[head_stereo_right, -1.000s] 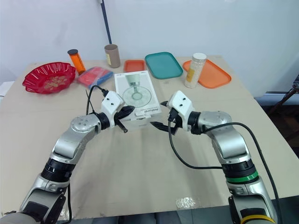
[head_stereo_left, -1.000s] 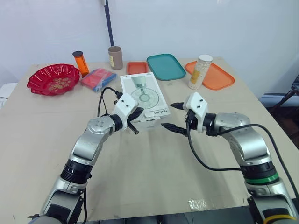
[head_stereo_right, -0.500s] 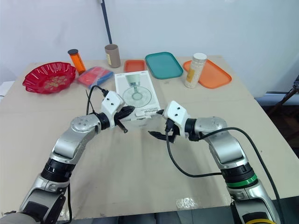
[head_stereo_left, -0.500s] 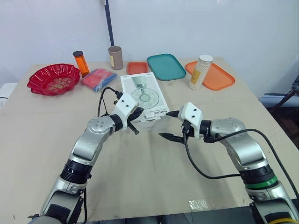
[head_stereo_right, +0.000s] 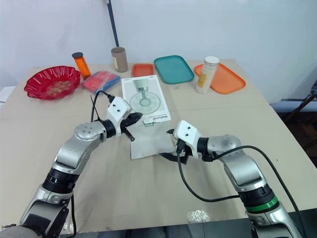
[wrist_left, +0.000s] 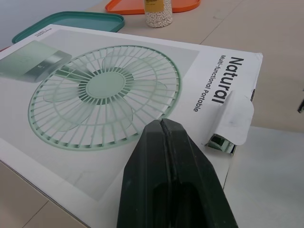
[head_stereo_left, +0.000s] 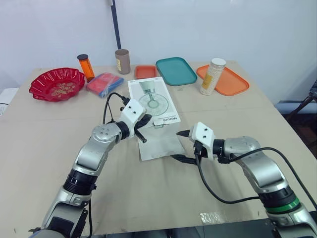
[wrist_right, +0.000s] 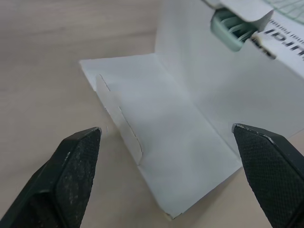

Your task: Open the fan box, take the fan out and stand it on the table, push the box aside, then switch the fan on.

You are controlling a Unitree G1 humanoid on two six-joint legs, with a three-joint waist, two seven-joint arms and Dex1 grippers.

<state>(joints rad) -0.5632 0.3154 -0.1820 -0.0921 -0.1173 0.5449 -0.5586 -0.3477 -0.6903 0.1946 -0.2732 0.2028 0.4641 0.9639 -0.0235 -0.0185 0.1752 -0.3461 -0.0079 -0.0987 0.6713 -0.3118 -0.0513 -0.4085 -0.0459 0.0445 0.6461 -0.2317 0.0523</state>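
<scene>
Near the middle of the tabletop (head_stereo_left: 39,144) lies the fan box (head_stereo_left: 153,101), flat, with a picture of a fan on top. Its end flap (head_stereo_left: 157,144) is open. The flap lies flat on the tabletop and points to the near edge. Through the open end you can see a bit of the green fan (wrist_right: 227,29) inside the box.

The left gripper (wrist_left: 162,126) is over the top of the box, by its near edge. Its two fingers are pressed together and hold nothing. The right gripper (head_stereo_left: 177,145) is low at the right side of the flap. Its fingers are spread wide, one on each side of the flap's corner, and hold nothing.

Along the far edge, from the left corner, are a red bowl (head_stereo_left: 57,84), an orange bottle (head_stereo_left: 85,67), a blue and red packet (head_stereo_left: 104,83), a brown cup (head_stereo_left: 122,61), a small orange tray (head_stereo_left: 145,72), a green tray (head_stereo_left: 176,71) and a big orange tray (head_stereo_left: 233,83). A jar (head_stereo_left: 212,75) of white beads stands at the left end of the big orange tray.
</scene>
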